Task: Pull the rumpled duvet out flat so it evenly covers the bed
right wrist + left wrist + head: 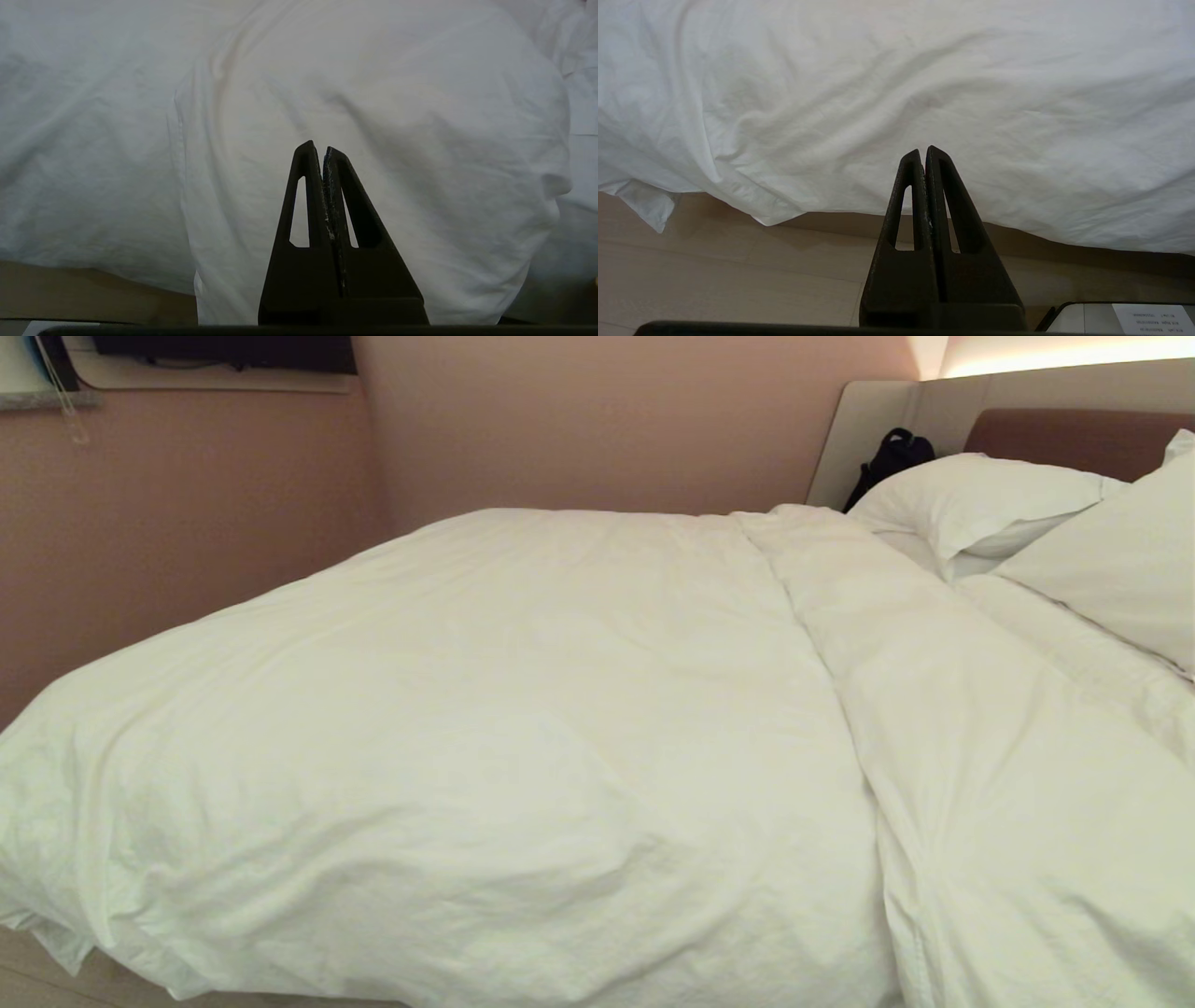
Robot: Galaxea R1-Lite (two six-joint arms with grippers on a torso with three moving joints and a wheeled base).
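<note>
White cotton, thick and puffy, fills nearly everything ahead of both tools: the large, finely wrinkled duvet lies heaped over the low double bed, its near edge hanging toward the pale wooden floor just below the left tool. A long folded band of it runs from the two plump white pillows down toward the right tool. Both tools are clenched on nothing, each hovering close in front of the hanging cloth without touching it.

The duvet looks soft, bulky and limp; it should bunch rather than slide, so a pinch on the hanging hem or on the folded band's edge seems the surest hold, with a slow, even pull.

The mattress and fitted sheet are mostly hidden under the cover, the bed's far side is along the wall, and a small black object by the headboard is hard to identify.
</note>
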